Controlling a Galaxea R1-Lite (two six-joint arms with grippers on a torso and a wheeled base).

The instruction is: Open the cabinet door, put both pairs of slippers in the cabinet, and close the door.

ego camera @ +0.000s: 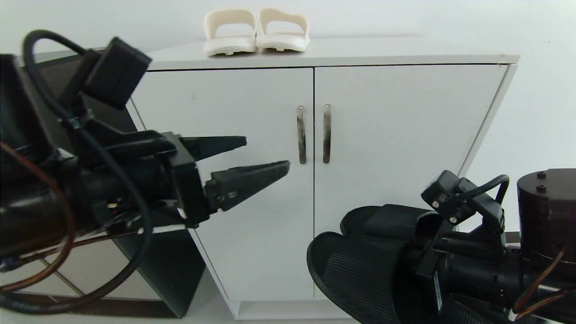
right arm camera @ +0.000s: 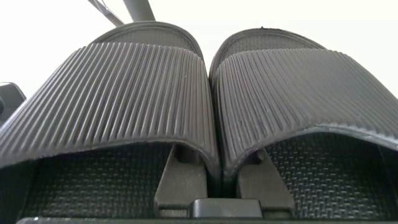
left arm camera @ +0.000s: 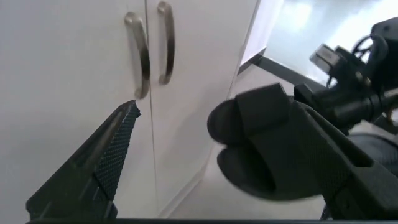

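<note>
The left gripper, jaws spread and empty, hangs just beside the left handle of the shut cabinet. The two handles sit so close together that a finger might hook both. White slippers rest near the top's front edge. The right gripper clamps the black slippers low before the right door, and a door swinging open could strike them.

White two-door cabinet, flat top, both doors shut, w/ two vertical metal bar handles side by side at centre seam. Pair of cream rubber slide slippers sits on cabinet top, left of centre, the two touching.
</note>
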